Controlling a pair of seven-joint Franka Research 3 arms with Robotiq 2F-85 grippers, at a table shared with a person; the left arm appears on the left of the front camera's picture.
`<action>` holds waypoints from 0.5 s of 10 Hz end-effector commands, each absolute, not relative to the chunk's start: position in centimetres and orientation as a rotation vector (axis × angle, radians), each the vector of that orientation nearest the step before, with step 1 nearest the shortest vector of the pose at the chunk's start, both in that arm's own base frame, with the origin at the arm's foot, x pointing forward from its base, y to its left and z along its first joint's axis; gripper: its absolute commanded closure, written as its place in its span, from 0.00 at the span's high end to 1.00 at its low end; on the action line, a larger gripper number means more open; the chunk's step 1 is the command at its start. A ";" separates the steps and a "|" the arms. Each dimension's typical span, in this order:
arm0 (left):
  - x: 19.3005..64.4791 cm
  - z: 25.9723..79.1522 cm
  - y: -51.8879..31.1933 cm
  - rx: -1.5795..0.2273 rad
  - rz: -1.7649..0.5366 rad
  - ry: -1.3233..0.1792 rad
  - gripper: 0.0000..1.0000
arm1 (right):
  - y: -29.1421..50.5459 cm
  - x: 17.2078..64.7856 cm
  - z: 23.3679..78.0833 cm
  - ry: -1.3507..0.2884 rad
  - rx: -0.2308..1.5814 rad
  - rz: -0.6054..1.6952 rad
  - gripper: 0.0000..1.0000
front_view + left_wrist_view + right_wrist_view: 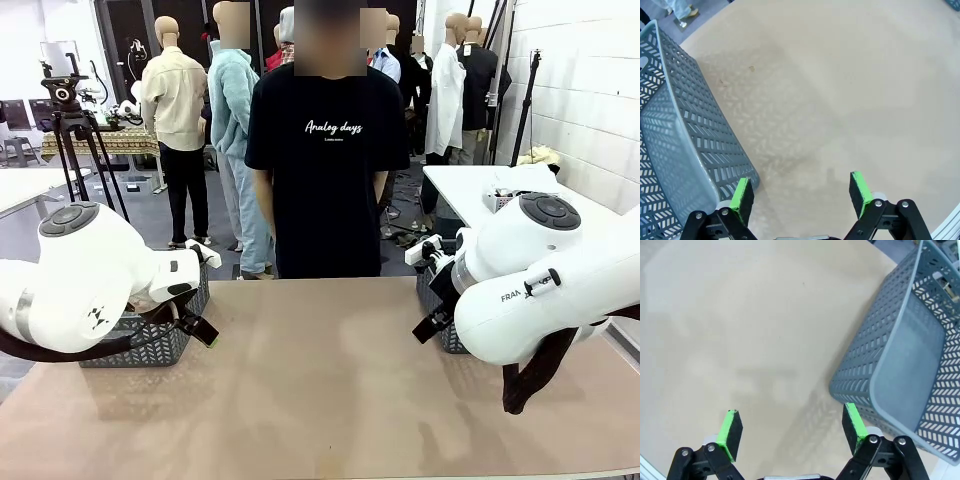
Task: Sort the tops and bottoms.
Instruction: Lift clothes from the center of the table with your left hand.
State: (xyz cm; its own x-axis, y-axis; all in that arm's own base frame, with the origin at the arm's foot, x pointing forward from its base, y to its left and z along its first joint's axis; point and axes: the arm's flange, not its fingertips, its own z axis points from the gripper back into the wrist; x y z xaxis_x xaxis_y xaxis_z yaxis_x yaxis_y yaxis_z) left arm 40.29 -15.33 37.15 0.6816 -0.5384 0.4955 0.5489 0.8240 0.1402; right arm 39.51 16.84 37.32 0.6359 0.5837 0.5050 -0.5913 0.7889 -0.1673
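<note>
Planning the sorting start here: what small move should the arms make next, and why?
Probably wait, jaws open: left gripper and right gripper hover over bare table, each beside a grey basket, and the person opposite hands nothing over yet.

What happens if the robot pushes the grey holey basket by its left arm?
It would probably slide rather than tip: the basket sits flat on the smooth table and looks wide. Its lattice walls are mostly holes, so likely light. The plastic looks stiff, so it should keep its shape.
</note>
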 end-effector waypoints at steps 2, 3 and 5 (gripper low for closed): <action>40.4 37.2 -15.2 -0.021 -0.606 -0.549 1.00 | 16.8 39.5 37.3 -0.572 0.015 0.670 1.00; 40.4 37.2 -15.2 -0.021 -0.606 -0.549 1.00 | 16.8 39.5 37.3 -0.572 0.015 0.670 1.00; 40.4 37.2 -15.2 -0.021 -0.606 -0.549 1.00 | 16.8 39.5 37.3 -0.572 0.015 0.670 1.00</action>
State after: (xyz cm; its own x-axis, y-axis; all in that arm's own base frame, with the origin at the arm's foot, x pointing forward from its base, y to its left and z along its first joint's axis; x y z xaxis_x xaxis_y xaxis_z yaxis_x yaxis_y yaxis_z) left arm 40.29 -15.33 37.15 0.6817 -0.5383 0.4954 0.5488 0.8241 0.1403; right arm 39.51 16.84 37.32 0.6358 0.5837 0.5050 -0.5913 0.7889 -0.1674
